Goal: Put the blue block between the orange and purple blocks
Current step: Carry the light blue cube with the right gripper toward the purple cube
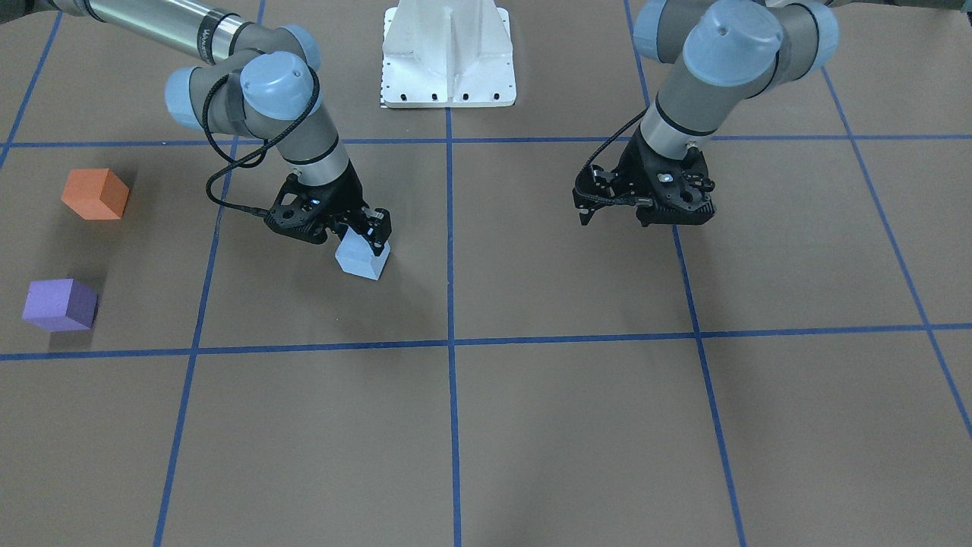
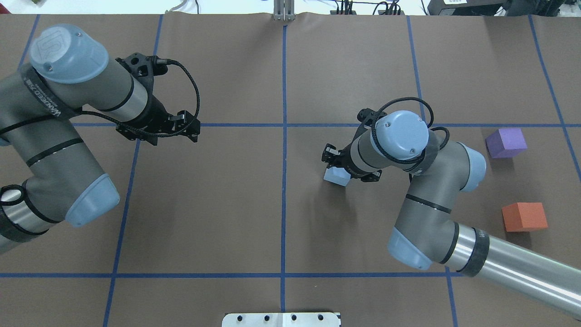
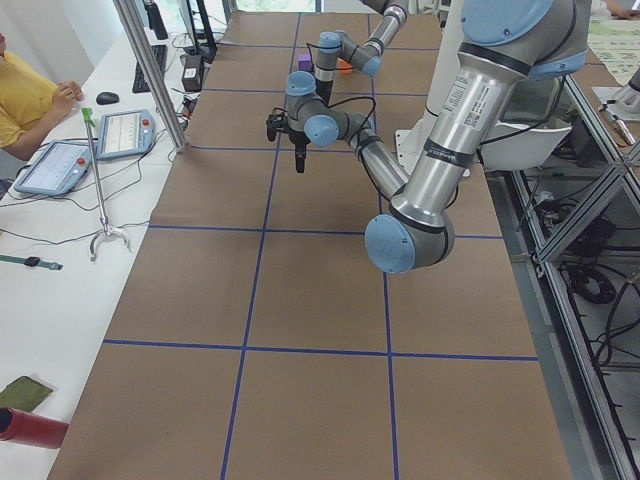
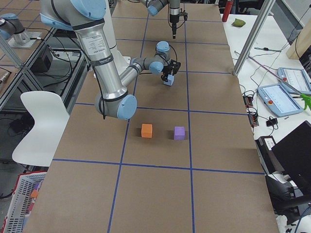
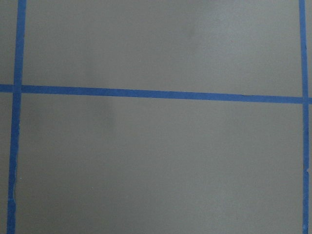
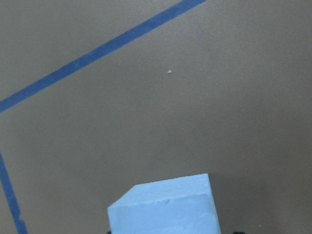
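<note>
The right end effector (image 1: pixel 363 237) closes in on the pale blue block (image 1: pixel 362 263), top partly hidden, well apart from the orange block (image 1: pixel 95 194) and purple block (image 1: pixel 59 305). The left end effector (image 1: pixel 613 220) hangs open, empty.

Pale blue block (image 2: pixel 336 176) is well apart from one block (image 2: pixel 506 143) beside another (image 2: pixel 524 217).

Brown-papered counter (image 1: pixel 577 441) gridded in blue tape (image 1: pixel 451 251); white chair (image 4: pixel 41 121) alongside; yellow-shirted person (image 3: pixel 25 95) near a tablet (image 3: pixel 125 132); red cylinder (image 3: pixel 30 428).
</note>
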Controlling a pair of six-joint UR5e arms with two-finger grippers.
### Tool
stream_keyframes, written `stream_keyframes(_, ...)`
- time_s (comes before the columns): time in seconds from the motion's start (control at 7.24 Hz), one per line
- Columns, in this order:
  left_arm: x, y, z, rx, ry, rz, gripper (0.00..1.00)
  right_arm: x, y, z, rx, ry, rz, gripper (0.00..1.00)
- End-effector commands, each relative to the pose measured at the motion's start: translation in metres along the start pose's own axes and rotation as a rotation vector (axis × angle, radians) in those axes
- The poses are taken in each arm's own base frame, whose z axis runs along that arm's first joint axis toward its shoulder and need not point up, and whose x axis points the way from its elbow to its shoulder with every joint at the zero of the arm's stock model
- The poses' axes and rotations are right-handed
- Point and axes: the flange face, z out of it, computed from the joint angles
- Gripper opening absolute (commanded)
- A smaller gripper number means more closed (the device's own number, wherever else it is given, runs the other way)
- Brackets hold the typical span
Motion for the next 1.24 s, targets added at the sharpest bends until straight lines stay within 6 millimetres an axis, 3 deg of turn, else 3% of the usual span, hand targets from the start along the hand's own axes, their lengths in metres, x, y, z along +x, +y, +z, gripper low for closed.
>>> stream_keyframes(0.0,-0.001,0.001,0.000,-0.003,0.000,-0.001,0.99,0.081,-0.100,-0.085,-0.072,-0.025,-0.037,0.00)
stream_keyframes(0.14,-0.001,0.000,0.001,-0.002,-0.002,-0.003,0.99,0.148,-0.141,-0.114,-0.074,-0.007,-0.070,0.00)
stream_keyframes(0.41,-0.002,0.001,0.001,-0.002,-0.002,-0.009,0.99,0.275,-0.182,-0.134,-0.077,0.069,-0.234,0.00)
stream_keyframes(0.55,-0.002,0.001,0.001,-0.002,-0.002,-0.012,0.99,0.308,-0.184,-0.135,-0.082,0.098,-0.246,0.00)
stream_keyframes(1.11,-0.001,0.001,-0.001,0.001,0.001,-0.013,0.99,0.352,-0.199,-0.098,-0.109,0.139,-0.222,0.00)
